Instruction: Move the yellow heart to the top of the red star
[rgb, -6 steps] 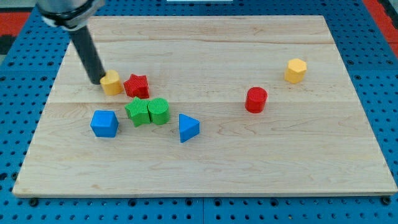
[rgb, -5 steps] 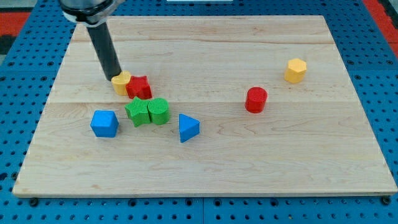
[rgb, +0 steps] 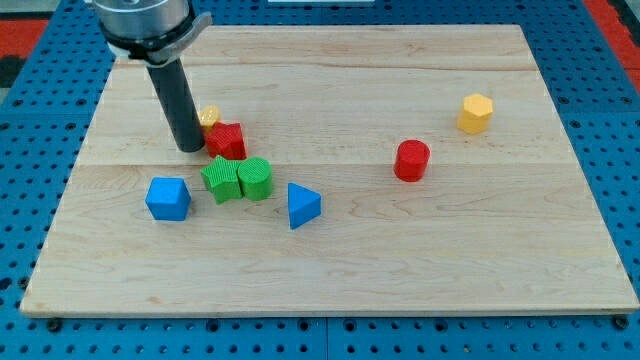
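Note:
The yellow heart (rgb: 209, 117) lies toward the view's upper left, just right of my rod. It touches the red star (rgb: 228, 140) at that star's upper left. My tip (rgb: 189, 147) rests on the board just left of the red star and just below-left of the yellow heart.
A green star (rgb: 220, 179) and a green cylinder (rgb: 256, 178) sit side by side below the red star. A blue cube (rgb: 167, 198) is at lower left, a blue triangle (rgb: 302, 205) to the right. A red cylinder (rgb: 411, 160) and a yellow hexagon (rgb: 476, 113) lie at the view's right.
The yellow heart slid right and then up, from the red star's left to its upper left. The red star shifted slightly right. My tip moved right and down.

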